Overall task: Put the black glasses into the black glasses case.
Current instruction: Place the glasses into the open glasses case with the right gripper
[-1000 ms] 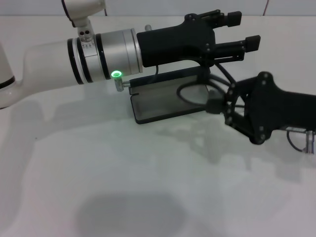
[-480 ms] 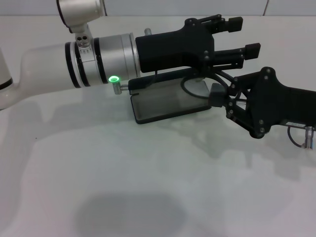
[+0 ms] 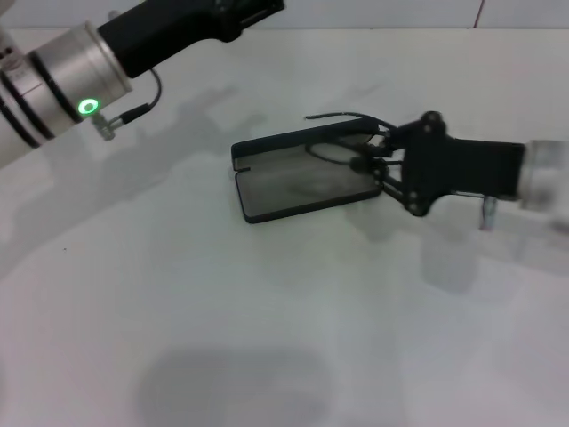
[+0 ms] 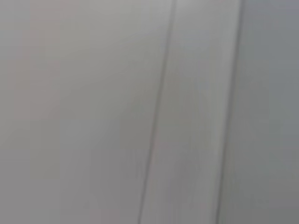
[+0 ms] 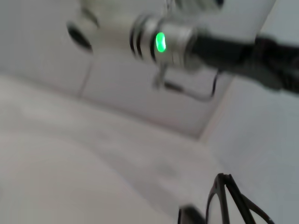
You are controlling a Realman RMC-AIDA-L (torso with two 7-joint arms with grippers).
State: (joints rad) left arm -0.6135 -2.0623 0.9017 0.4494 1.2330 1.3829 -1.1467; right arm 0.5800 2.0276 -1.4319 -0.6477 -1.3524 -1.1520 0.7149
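Observation:
The black glasses case (image 3: pixel 293 189) lies open on the white table, grey lining up, its lid (image 3: pixel 293 142) standing along the far side. My right gripper (image 3: pixel 372 163) is at the case's right end, shut on the black glasses (image 3: pixel 331 157). One lens hangs over the case's right part and a temple arm (image 3: pixel 342 116) sticks out behind the lid. The glasses also show in the right wrist view (image 5: pixel 232 198). My left arm (image 3: pixel 71 67) is raised at the far left, and its gripper (image 3: pixel 209 20) runs off the picture's top edge.
The white table (image 3: pixel 267 302) spreads around the case. A wall stands along the table's far edge. The right wrist view shows the left arm with its green light (image 5: pixel 160 42). The left wrist view shows only grey wall panels (image 4: pixel 149 112).
My left arm has swung up and away to the far left from above the case. My right gripper has turned and brought the glasses lower over the case's right end.

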